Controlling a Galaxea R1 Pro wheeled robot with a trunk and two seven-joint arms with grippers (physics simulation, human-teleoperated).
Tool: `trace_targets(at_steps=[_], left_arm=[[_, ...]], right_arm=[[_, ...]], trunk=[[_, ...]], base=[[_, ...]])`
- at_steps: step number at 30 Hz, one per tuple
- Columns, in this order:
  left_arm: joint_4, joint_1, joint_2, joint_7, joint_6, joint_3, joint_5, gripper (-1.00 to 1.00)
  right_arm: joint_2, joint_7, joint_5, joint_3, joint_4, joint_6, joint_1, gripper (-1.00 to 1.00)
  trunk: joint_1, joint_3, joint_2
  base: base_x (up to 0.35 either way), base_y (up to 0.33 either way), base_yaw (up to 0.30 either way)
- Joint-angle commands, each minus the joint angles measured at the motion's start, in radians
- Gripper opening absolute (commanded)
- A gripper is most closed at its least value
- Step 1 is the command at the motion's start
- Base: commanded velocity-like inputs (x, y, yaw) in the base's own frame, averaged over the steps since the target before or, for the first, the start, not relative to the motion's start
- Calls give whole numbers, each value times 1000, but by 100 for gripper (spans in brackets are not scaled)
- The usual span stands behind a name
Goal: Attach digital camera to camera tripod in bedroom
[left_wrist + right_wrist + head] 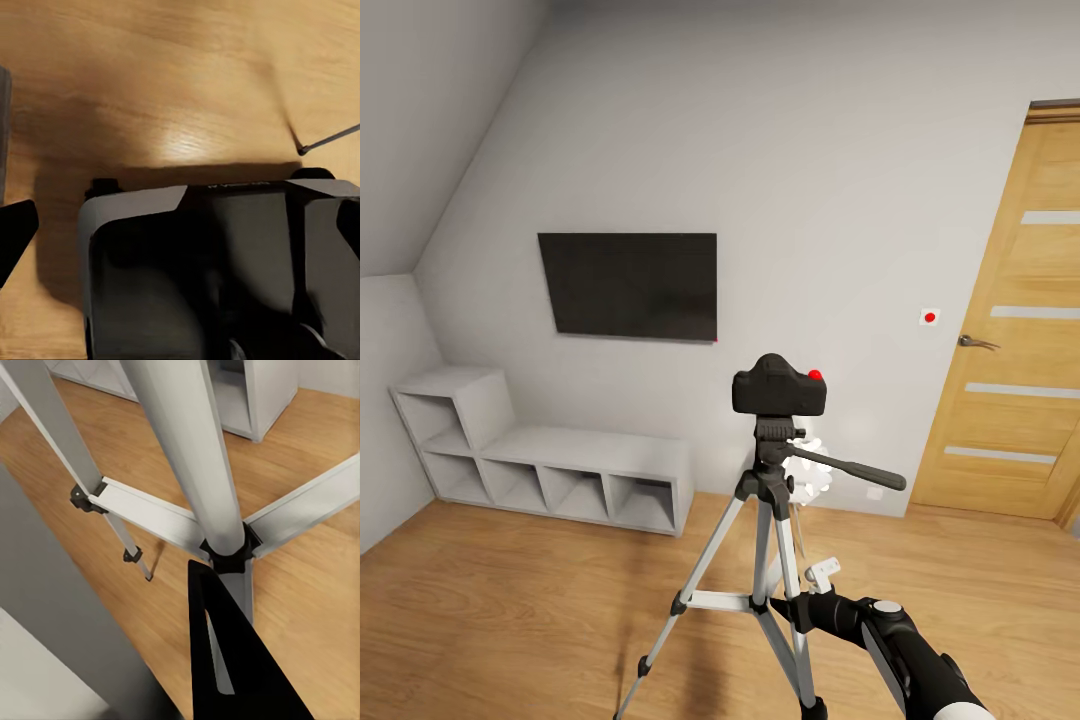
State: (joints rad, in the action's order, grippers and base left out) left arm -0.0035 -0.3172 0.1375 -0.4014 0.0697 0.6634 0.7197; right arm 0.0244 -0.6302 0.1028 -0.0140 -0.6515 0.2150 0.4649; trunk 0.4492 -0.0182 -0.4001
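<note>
Checked the left gripper (180,232) in the left wrist view: found it released, with black fingertips (15,236) spread to opposite edges of the frame and holding nothing. Saw a grey boxy body (150,255) between them over the wood floor (150,75), and a thin rod (330,139) ending in a dark tip; couldn't identify either for sure.

Checked the right gripper (800,605): saw it come in from 5 o'clock on a black-and-white forearm (920,660), down by the centre braces of the camera tripod (765,500). Made out just one black slotted finger (225,675) in the right wrist view, tip just beside the black brace hub (229,556). Couldn't tell clenched or released, nor whether touching.

Found the digital camera (780,388) seated upright on the tripod's black pan head (772,435), red dot (815,375) on top. Noted the pan handle (850,468) sticking out toward 4 o'clock from the head. Spotted a white blotch (807,468) behind the handle; couldn't tell what.

Placed the rest of the bedroom from the camera:
- black TV (628,285) on the white wall at 10 o'clock
- grey cube shelf (550,470) on the floor at 8 o'clock
- wooden door (1010,330) at 3 o'clock
- small white wall plate with a red dot (929,317) at 2 o'clock
</note>
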Motion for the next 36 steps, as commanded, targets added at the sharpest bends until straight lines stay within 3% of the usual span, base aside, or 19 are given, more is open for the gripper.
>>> trace_targets(at_steps=[1,9,11,16,29,30,36], left_arm=[[0,7,-2,11,6,4,11,100],[0,56,-36,220,12,4,13,100],[0,59,-39,241,12,4,13,100],[0,63,-44,274,13,4,14,100],[0,66,-51,287,15,4,15,100],[0,66,-51,287,15,4,15,100],[0,67,-51,288,14,4,15,100]], right_arm=[[-1,19,62,1,22,-5,-1,-100],[-1,24,62,1,23,-5,-1,-100],[-1,24,62,1,23,-5,-1,-100],[0,24,62,1,23,-5,-2,-100],[0,23,63,1,23,-5,-1,-100],[0,23,63,1,23,-5,-1,100],[0,23,63,1,23,-5,-1,100]], trunk=[[1,1,0],[1,1,0],[1,1,0],[1,1,0],[1,1,0],[1,1,0],[1,1,0]], base=[[0,0,0],[0,0,0],[0,0,0],[0,0,0],[0,0,0],[0,0,0],[0,0,0]])
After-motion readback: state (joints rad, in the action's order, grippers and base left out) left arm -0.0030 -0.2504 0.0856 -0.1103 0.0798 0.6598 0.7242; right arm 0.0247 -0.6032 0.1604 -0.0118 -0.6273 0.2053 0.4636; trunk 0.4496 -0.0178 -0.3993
